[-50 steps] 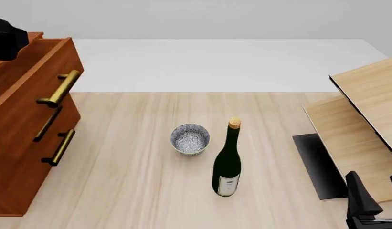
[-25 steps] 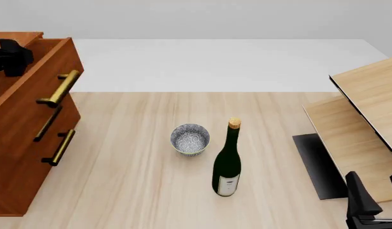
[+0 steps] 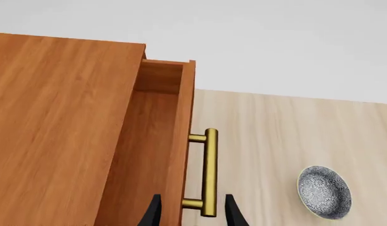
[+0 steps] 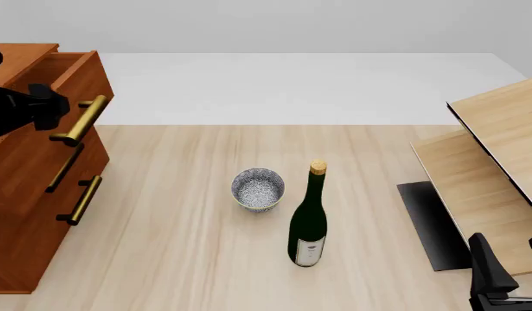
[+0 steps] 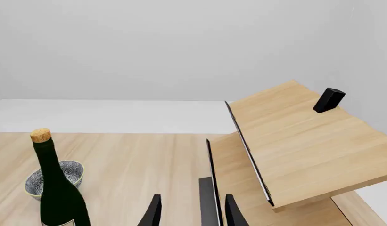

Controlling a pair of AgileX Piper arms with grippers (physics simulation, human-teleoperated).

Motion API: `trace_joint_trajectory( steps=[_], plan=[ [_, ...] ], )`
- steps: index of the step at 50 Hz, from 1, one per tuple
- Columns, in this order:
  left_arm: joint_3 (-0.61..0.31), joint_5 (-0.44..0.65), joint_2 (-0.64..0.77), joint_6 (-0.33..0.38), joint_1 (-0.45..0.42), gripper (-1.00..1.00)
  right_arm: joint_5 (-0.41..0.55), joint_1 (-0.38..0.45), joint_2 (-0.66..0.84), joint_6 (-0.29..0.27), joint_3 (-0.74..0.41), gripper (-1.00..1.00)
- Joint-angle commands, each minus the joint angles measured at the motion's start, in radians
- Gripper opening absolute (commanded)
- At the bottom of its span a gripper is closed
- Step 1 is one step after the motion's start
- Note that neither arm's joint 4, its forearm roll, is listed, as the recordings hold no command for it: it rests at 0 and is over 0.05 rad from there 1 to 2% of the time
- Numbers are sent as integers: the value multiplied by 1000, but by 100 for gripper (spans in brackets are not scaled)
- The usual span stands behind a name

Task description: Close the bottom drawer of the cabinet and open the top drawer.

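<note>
A dark green bottle [image 4: 309,223] with a cork and a pale label stands upright on the light-wood counter [image 4: 179,259]. Just beside it, farther back and to its left, sits a small speckled grey bowl [image 4: 258,189]. At the right, pale wooden boards [image 4: 490,162] slant over a flat black panel [image 4: 430,223].

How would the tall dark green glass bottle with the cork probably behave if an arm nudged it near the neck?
The tall dark green glass bottle stands upright on a narrow base, so a high push would probably tip it rather than slide it. Its round body suggests it would roll once down, perhaps toward the small speckled grey bowl beside it. The glossy surface looks slippery for fingers.
</note>
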Motion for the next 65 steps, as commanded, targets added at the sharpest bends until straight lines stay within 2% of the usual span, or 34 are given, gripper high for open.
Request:
trace_joint_trajectory(
  steps=[1, 28, 44, 65],
  plan=[
    [42, -12, 1, -16, -32, 100, 0, -1, 0, 0, 1, 100],
    [94, -45, 21, -7, -112, 100, 0, -2, 0, 0, 0, 100],
    [133, -69, 50, -103, -229, 100, 1, -5, 0, 1, 0, 100],
    [149, -89, 59, -163, -282, 100, 0, -7, 0, -2, 0, 100]
  ],
)
